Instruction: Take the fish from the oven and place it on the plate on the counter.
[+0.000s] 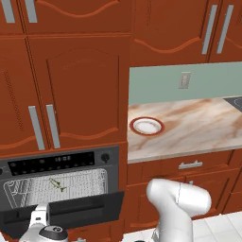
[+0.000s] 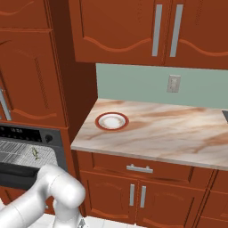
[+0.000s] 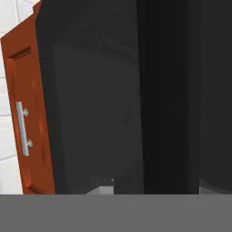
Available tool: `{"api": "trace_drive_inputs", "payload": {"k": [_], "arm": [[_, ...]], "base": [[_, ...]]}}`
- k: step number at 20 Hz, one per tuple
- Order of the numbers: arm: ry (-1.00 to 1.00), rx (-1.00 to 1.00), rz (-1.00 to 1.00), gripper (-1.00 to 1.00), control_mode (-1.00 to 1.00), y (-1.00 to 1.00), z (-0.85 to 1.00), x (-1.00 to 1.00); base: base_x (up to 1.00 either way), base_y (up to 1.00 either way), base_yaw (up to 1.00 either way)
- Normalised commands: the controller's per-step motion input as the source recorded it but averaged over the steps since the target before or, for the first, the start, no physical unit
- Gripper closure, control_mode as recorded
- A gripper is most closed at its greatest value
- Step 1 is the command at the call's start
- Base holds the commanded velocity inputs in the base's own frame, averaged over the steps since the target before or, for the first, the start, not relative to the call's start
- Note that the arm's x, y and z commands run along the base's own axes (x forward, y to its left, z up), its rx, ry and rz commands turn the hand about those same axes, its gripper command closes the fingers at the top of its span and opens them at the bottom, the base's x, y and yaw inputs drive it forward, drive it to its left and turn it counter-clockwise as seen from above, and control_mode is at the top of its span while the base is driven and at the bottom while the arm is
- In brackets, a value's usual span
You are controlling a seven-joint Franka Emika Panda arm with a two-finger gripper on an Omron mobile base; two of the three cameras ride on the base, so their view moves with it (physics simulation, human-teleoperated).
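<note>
Nearest, low at the left of the left base view: white arm [image 1: 177, 201] bent down toward the open oven [image 1: 59, 186], door [image 1: 66, 210] dropped forward. In the hand view, right up against dark glass of that door [image 3: 113, 113], a red-brown cabinet front [image 3: 27, 118] with a silver handle [image 3: 21, 129] beside it. Claw state: cannot tell from these pictures, fingertips not made out, nothing seen held.

Just behind the door, inside the oven: wire rack [image 1: 80, 184] carrying the fish [image 1: 57, 184], small and greenish-yellow, lying near the rack's middle. Same fish [image 2: 35, 154] on the rack in the right base view.

Farther back and to the right, on the marbled surface [image 1: 198, 127]: plate [image 1: 146, 126], white with red-brown rim, nothing on it, close to the surface's left end. Well apart from the fish.

Behind, pale green backsplash [image 1: 212, 80] with a wall outlet [image 1: 184, 80].
</note>
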Motion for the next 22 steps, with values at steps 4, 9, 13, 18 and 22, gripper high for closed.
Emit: {"api": "trace_drive_inputs", "payload": {"k": [4,9,13,18,22], "arm": [[0.04,-0.01,0.03,1.0,-1.0,0.0,-1.0,-0.66],[0.0,0.0,0.03,1.0,-1.0,0.0,-1.0,-0.78],[0.0,0.0,0.03,1.0,-1.0,0.0,-0.96,-0.9],[0.0,0.0,0.02,1.0,-1.0,-0.01,-0.91,-0.9],[0.0,0.0,0.0,1.0,-1.0,0.0,-0.73,-0.61]], "base": [[0.0,0.0,0.0],[0.0,0.0,0.0],[0.0,0.0,0.0],[0.0,0.0,0.0],[0.0,0.0,0.0]]}}
